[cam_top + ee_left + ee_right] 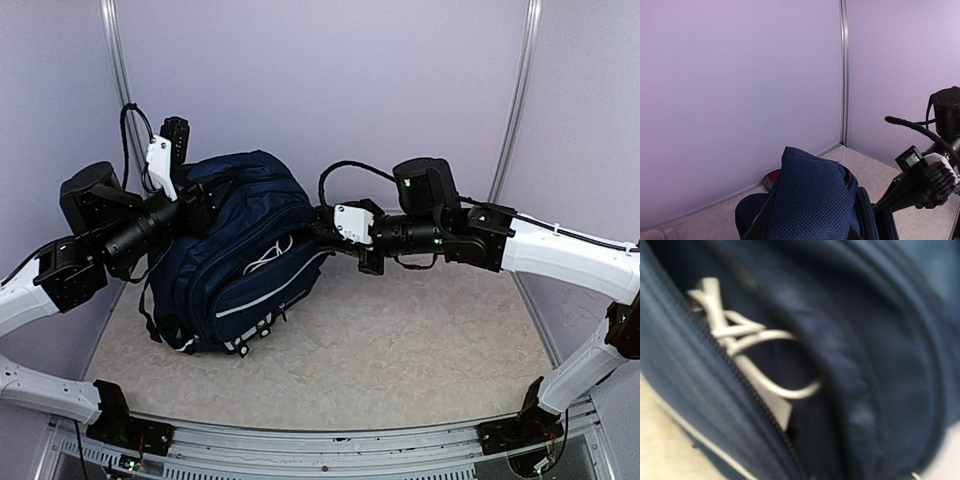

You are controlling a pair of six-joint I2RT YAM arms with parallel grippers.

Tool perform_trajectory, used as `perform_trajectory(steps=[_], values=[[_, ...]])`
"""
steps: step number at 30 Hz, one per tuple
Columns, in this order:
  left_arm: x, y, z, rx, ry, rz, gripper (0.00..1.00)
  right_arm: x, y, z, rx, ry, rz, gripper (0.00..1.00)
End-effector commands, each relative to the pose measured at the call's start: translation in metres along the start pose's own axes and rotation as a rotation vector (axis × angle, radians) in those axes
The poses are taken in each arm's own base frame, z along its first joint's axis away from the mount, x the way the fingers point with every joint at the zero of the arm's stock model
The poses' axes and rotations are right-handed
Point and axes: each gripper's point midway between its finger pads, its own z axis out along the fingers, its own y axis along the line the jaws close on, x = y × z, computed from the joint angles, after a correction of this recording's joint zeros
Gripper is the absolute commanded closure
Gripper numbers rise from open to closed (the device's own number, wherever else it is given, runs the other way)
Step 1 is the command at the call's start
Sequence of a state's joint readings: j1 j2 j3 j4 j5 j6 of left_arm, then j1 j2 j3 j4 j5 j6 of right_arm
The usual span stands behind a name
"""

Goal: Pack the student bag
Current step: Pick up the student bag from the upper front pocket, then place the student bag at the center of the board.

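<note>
Two arms work the student bag [240, 255], which is held tilted with its top raised well above the table [400, 340], left of centre. Your left fingers [198, 203] appear to pinch a fold of fabric at the bag's top; hold it taut so the opening gapes. Your right fingers [322, 220] are pressed together at the bag's right edge. Whether they grip anything I cannot tell, since the wrist view is blurred. Work along the zipper [745, 390], clear of the white cord [745, 335]. The right arm [470, 235] reaches in almost level, and the left arm [120, 235] angles up from the side.
</note>
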State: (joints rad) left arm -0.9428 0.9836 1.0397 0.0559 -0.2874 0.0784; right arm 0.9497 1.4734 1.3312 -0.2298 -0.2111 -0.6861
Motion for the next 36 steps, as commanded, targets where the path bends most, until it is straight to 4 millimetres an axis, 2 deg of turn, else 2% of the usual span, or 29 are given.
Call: perform_trajectory(steps=[1, 3, 6, 9, 11, 13, 15, 18, 19, 20, 21, 22, 24, 28, 31, 34, 36], values=[[-0.098, -0.022, -0.02, 0.201, -0.325, -0.193, 1.0, -0.009, -0.127, -0.055, 0.454, 0.014, 0.138, 1.0], [-0.104, -0.035, -0.015, 0.271, -0.338, -0.226, 1.0, -0.031, -0.161, -0.082, 0.554, -0.043, 0.148, 1.0], [-0.104, -0.048, -0.001, 0.32, -0.341, -0.26, 1.0, -0.07, -0.187, -0.108, 0.611, -0.144, 0.105, 1.0], [-0.1, -0.061, 0.005, 0.374, -0.343, -0.296, 1.0, -0.098, -0.2, -0.113, 0.601, -0.211, 0.075, 1.0], [-0.091, -0.063, 0.007, 0.381, -0.331, -0.338, 1.0, -0.101, -0.201, -0.101, 0.572, -0.212, 0.051, 1.0], [-0.074, -0.056, 0.006, 0.351, -0.314, -0.413, 1.0, -0.092, -0.192, -0.075, 0.502, -0.191, 0.027, 1.0], [-0.046, -0.043, 0.004, 0.294, -0.287, -0.526, 1.0, -0.078, -0.181, -0.047, 0.422, -0.166, 0.026, 1.0], [0.01, -0.015, -0.004, 0.153, -0.226, -0.747, 1.0, -0.058, -0.159, -0.004, 0.279, -0.14, 0.055, 1.0], [0.042, -0.003, -0.01, 0.074, -0.197, -0.806, 1.0, -0.05, -0.148, 0.013, 0.214, -0.135, 0.071, 1.0], [0.051, 0.009, -0.017, 0.017, -0.213, -0.871, 1.0, -0.04, -0.14, 0.029, 0.176, -0.124, 0.096, 1.0], [0.082, 0.019, -0.025, -0.056, -0.18, -0.906, 1.0, -0.033, -0.132, 0.042, 0.14, -0.116, 0.129, 1.0], [0.099, 0.029, -0.033, -0.118, -0.171, -0.936, 1.0, -0.027, -0.122, 0.056, 0.1, -0.107, 0.167, 1.0], [0.13, 0.048, -0.048, -0.253, -0.127, -0.939, 1.0, -0.02, -0.098, 0.083, 0.014, -0.103, 0.226, 0.97], [0.161, 0.076, -0.076, -0.452, -0.059, -0.911, 0.93, -0.034, -0.053, 0.112, -0.115, -0.152, 0.278, 0.9], [0.185, 0.085, -0.092, -0.534, -0.004, -0.917, 0.88, -0.04, -0.036, 0.125, -0.162, -0.184, 0.317, 0.75], [0.217, 0.081, -0.1, -0.569, 0.076, -0.96, 0.82, -0.028, -0.03, 0.135, -0.176, -0.148, 0.367, 0.47], [0.239, 0.075, -0.103, -0.573, 0.126, -0.986, 0.85, -0.024, -0.029, 0.133, -0.178, -0.115, 0.415, 0.35]])
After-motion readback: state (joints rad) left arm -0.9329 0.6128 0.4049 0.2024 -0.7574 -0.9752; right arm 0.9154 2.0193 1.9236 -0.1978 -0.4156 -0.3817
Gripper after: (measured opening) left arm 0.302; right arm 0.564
